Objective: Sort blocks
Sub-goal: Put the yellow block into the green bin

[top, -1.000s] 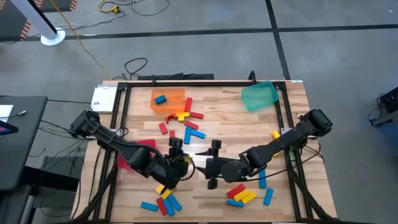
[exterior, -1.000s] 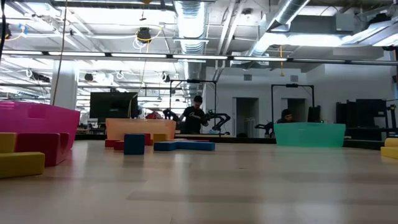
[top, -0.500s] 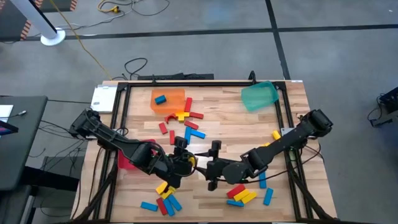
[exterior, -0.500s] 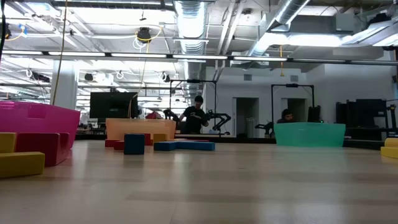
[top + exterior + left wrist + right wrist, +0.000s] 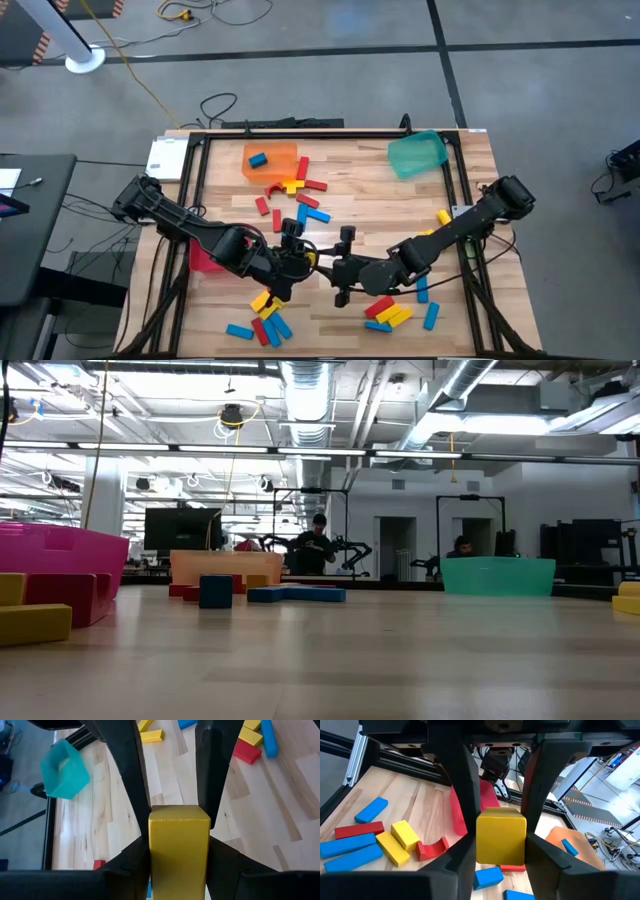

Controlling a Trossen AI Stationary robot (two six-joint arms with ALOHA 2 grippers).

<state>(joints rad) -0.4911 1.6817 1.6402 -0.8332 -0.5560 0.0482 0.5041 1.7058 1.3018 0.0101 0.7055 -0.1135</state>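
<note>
Left gripper [image 5: 300,258], mid-table, clamps one end of the yellow block [image 5: 179,847]. Just to its right, my right gripper [image 5: 328,267] has its fingers pressed against the same block's other end [image 5: 501,836]. Loose blocks [image 5: 388,312] lie nearer me, beside the right gripper.

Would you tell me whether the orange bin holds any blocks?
Yes: one blue block lies inside the orange bin, seen from above.

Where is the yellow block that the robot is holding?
In the high view the yellow block is near the table's middle, toward the front, held between the left gripper and the right gripper, which meet there and both clamp it.
</note>
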